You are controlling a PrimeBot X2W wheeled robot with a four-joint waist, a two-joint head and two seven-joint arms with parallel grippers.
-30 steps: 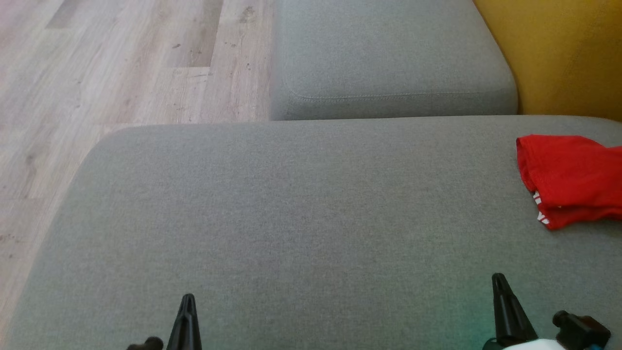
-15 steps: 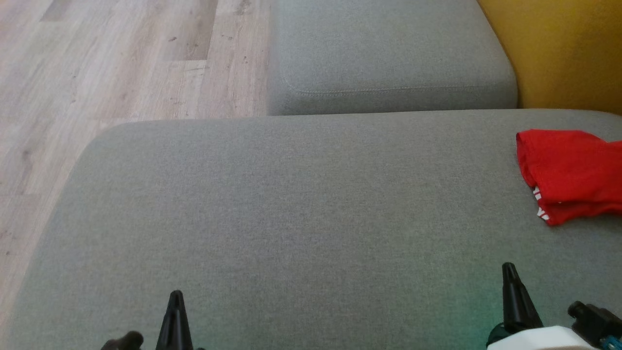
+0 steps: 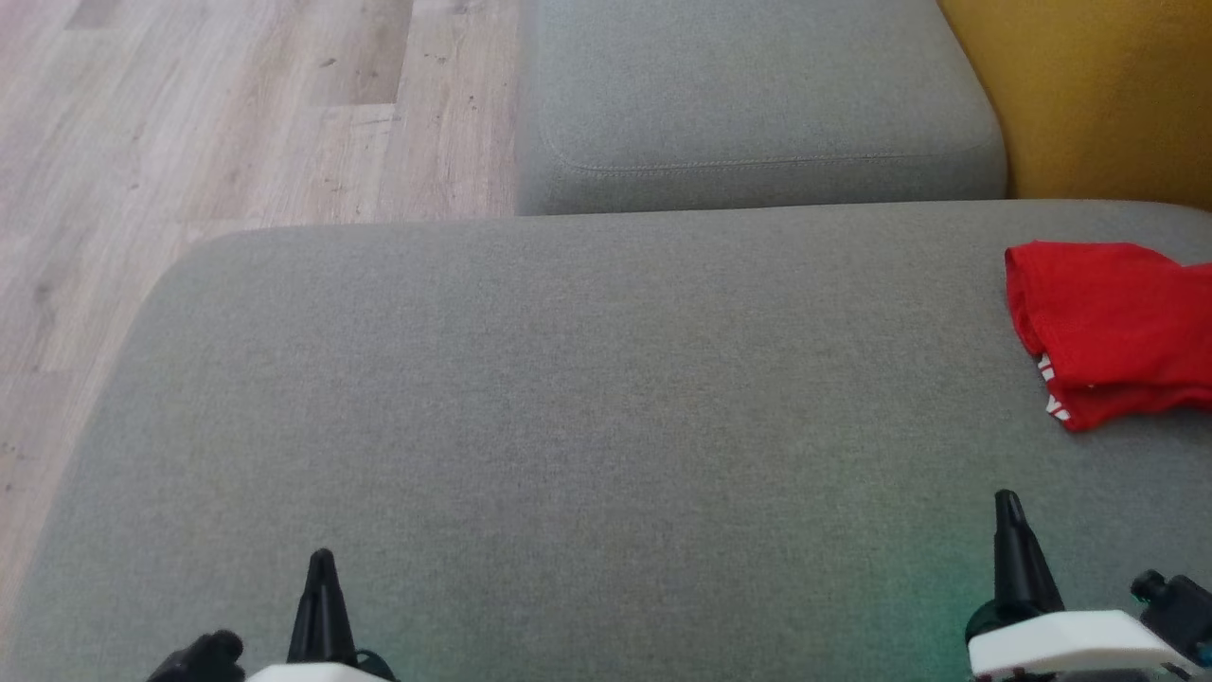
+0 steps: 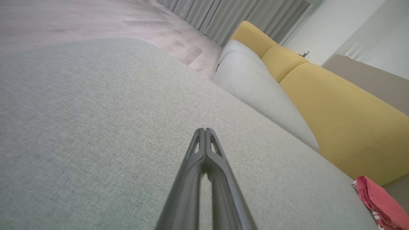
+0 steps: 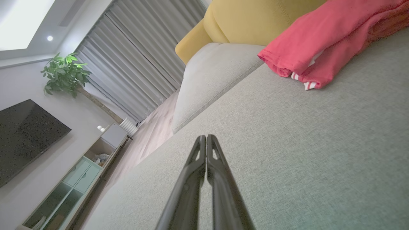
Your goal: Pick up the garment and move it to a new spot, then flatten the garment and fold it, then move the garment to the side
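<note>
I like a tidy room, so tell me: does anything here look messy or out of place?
Only the red garment: it lies bunched at the far right of the grey seat cushion, folded unevenly, with striped trim poking out. Nothing looks spilled or damaged.

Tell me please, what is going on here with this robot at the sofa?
A two-armed robot faces a grey sofa seat and is handling nothing right now. Its left gripper and right gripper are both shut and empty, over the near part of the seat. The red garment it is meant to move and fold lies folded in a bundle at the right side of the seat, close to the yellow backrest, ahead of the right gripper and apart from it.
</note>
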